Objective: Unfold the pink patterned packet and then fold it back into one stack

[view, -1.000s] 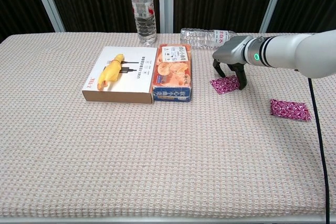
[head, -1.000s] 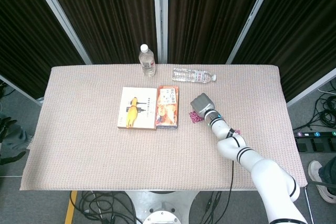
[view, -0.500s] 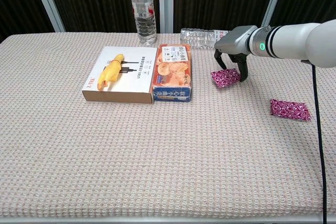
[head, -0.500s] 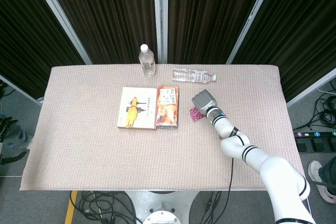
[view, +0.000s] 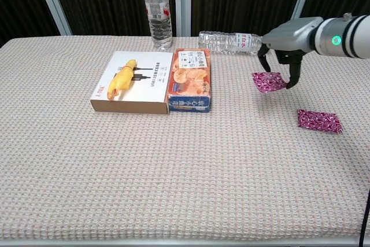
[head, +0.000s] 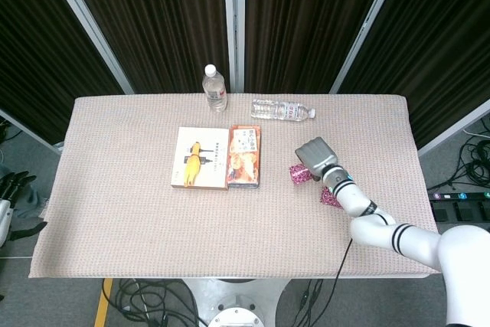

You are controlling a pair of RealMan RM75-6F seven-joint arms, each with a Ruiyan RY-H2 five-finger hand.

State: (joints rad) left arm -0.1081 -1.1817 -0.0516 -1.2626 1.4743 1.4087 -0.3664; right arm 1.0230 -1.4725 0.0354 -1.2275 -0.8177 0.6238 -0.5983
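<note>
My right hand grips one piece of the pink patterned packet and holds it lifted just above the tablecloth. A second pink patterned piece lies flat on the cloth nearer the front right, apart from the held one. The left hand shows only at the far left edge of the head view.
An orange snack box and a white box with a yellow figure lie side by side at the centre. An upright water bottle stands at the back. A second bottle lies on its side just behind my right hand.
My right hand has lifted the pink piece off the cloth and carried it to the right, away from the snack box and toward the other pink piece.
</note>
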